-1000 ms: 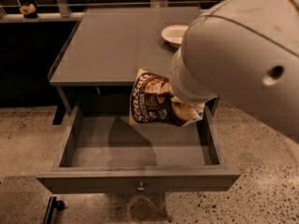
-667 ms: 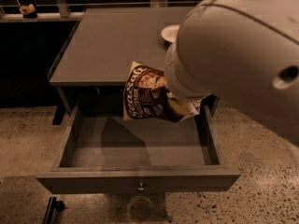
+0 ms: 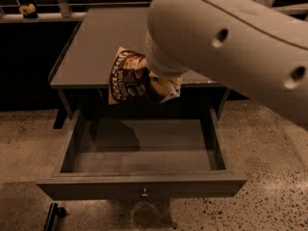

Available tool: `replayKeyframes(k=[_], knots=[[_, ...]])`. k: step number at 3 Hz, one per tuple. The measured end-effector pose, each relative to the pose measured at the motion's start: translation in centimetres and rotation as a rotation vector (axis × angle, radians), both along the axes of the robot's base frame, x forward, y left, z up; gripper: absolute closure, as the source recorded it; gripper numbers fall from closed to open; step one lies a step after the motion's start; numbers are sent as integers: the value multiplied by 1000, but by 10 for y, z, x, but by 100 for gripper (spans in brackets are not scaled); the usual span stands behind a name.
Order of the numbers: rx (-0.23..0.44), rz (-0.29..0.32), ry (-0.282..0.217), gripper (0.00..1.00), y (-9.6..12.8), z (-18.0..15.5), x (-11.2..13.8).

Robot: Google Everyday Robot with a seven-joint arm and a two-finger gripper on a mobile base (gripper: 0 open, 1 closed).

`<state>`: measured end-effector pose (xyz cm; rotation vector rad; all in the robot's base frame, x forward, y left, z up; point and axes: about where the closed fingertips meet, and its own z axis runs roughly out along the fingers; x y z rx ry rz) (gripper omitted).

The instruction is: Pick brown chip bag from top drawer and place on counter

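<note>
Nearest, the top drawer (image 3: 144, 186) stands pulled fully out over the speckled floor (image 3: 269, 177), its small round knob (image 3: 143, 193) at the middle of the flat front panel. A dark shadow (image 3: 113, 136) lies on the left rear part of the drawer's floor. Above the drawer's back edge hangs the brown chip bag (image 3: 132, 78), clear of every surface and tilted, its white lettering running up the left side and its cream end on the right. It sits level with the front rim of the counter (image 3: 96, 47) and overlaps it. My gripper is at the bag's right end, hidden behind my own bulky pale arm (image 3: 231, 37), which fills the upper right of the view. I cannot see the fingers themselves, but the bag hangs from that spot alone, so they are clamped on it. Beyond the counter, a small yellowish object (image 3: 28, 9) rests on a far ledge at the upper left.
</note>
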<state>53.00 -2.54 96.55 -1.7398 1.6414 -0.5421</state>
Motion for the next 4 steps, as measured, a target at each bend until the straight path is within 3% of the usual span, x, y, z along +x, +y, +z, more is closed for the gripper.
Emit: replayKeyframes(k=[1, 2, 3, 4], knots=[[30, -14, -9, 100, 22, 1, 44], [60, -45, -40, 100, 40, 22, 78], [75, -82, -40, 100, 43, 30, 101], [93, -93, 5, 100, 30, -1, 113]])
